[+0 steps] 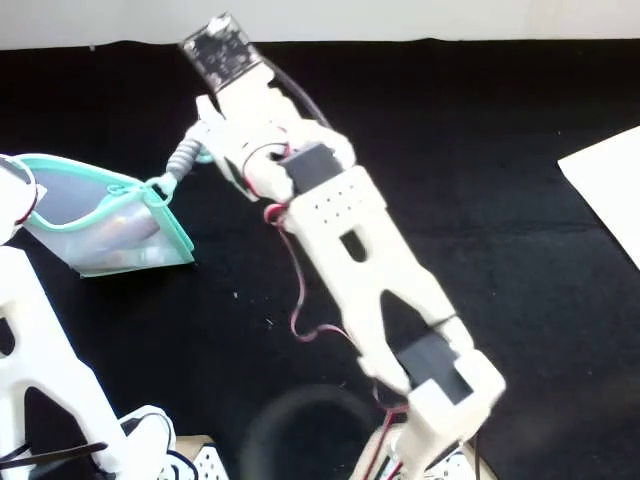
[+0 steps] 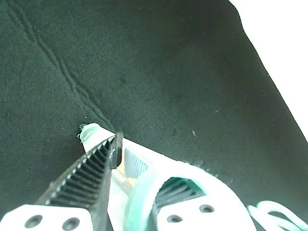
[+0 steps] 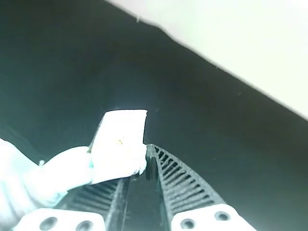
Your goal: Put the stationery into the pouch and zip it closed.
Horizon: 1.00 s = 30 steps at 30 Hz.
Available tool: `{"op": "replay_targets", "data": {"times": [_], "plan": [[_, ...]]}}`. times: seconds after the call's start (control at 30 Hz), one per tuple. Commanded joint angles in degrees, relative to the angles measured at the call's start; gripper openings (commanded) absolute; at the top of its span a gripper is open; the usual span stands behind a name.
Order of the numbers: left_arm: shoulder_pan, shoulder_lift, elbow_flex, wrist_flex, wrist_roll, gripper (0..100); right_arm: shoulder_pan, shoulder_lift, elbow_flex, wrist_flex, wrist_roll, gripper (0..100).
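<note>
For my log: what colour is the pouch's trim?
Mint green; the pouch shows clearest in high view.

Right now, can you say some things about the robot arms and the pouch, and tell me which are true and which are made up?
1. The right gripper pinches the white pull tab. True.
2. The pouch has red trim. False: its trim is mint green.
3. The left gripper hangs far from the pouch. False: it is clamped on the pouch's edge.
4. The table cover is black. True.
5. A white sheet lies on top of the pouch. False: it lies at the far side of the table, well apart from the pouch.
</note>
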Motion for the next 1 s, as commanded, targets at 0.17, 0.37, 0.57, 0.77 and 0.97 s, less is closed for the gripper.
{"op": "replay_targets", "data": {"times": [0.17,0.37,0.57,0.77,0.97], "plan": [[3.7,2.2,1.7,0.0,-1.1,1,1.2,-15.6,-4.7,7.0,0.4,0.7],[4.2,2.2,1.7,0.0,-1.1,1,1.2,-18.8,-16.9,13.8,0.4,0.7],[4.2,2.2,1.8,0.1,-1.1,1,1.1,-21.1,-27.1,22.3,0.4,0.7],[4.2,2.2,1.8,0.9,-1.1,1,1.1,-23.3,-30.3,28.7,0.4,0.7],[4.2,2.2,1.8,0.9,-1.1,1,1.1,-25.1,-29.9,36.4,0.4,0.7]]}}
